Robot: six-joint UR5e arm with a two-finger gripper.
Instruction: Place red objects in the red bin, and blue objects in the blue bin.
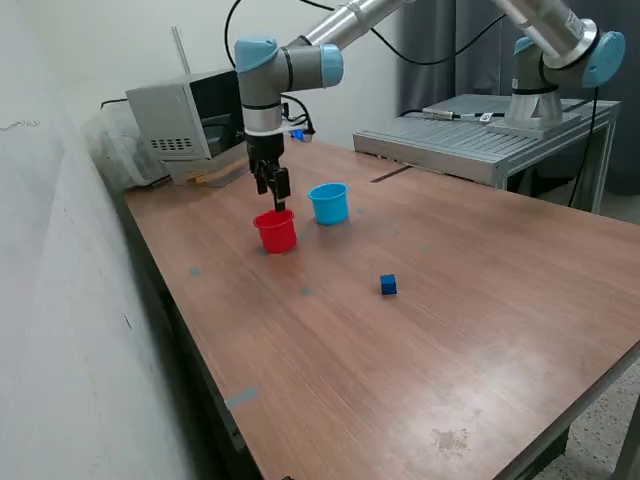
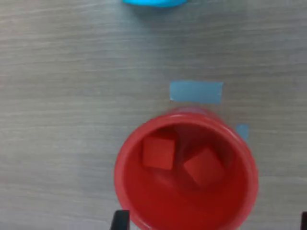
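Two red cubes (image 2: 158,152) lie inside the red cup (image 2: 125,191) beneath the gripper (image 1: 277,197), its claw seemingly released, leaving one blue cube (image 1: 388,285) on the table (image 1: 500,300) to fetch next for the blue cup (image 1: 328,203).

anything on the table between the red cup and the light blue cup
Only a strip of blue tape stuck flat to the table, seen in the wrist view between the red cup and light blue cup. No cubes lie there.

Wooden table (image 1: 480,330) with red cup (image 1: 276,232), blue cup (image 1: 329,203), blue cube (image 1: 388,286).
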